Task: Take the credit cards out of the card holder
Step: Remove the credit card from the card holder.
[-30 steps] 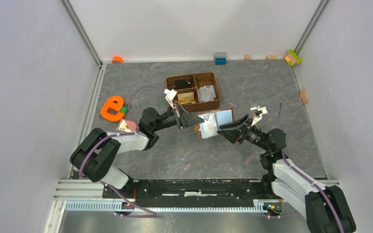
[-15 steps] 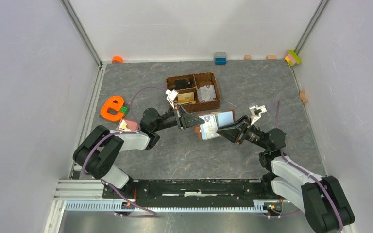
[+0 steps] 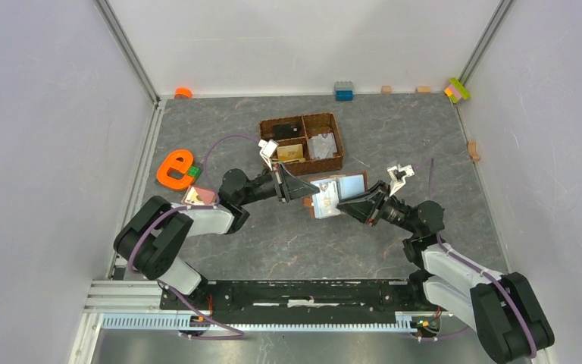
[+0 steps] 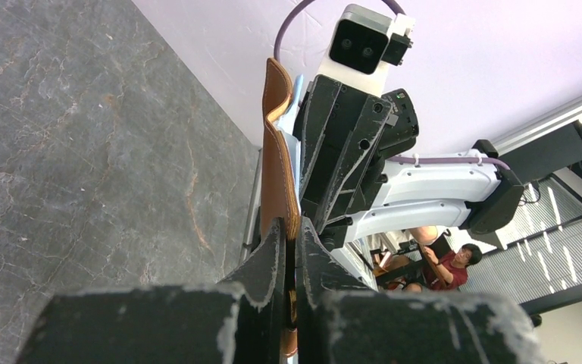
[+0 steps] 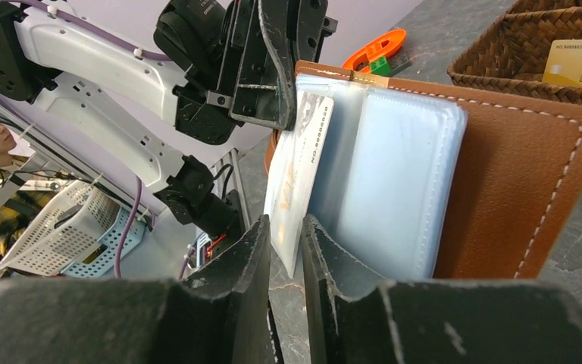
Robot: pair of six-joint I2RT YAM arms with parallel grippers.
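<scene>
The card holder, brown outside and pale grey-blue inside, is held open above the table. My left gripper is shut on its left brown edge, with its jaws pressed on the leather. A pale credit card sticks partly out of a pocket. My right gripper straddles that card's lower corner, jaws narrowly apart with a small gap showing. From above, the right gripper sits at the holder's near edge. A gold-tan card and a grey one lie in the basket.
The brown woven basket stands just behind the card holder, its wall close to the holder in the right wrist view. An orange toy lies at the left. Small blocks line the back wall.
The right gripper has slid slightly toward the near side along the card holder and its jaws have narrowed around the pale card. The left gripper keeps its grip unchanged.
</scene>
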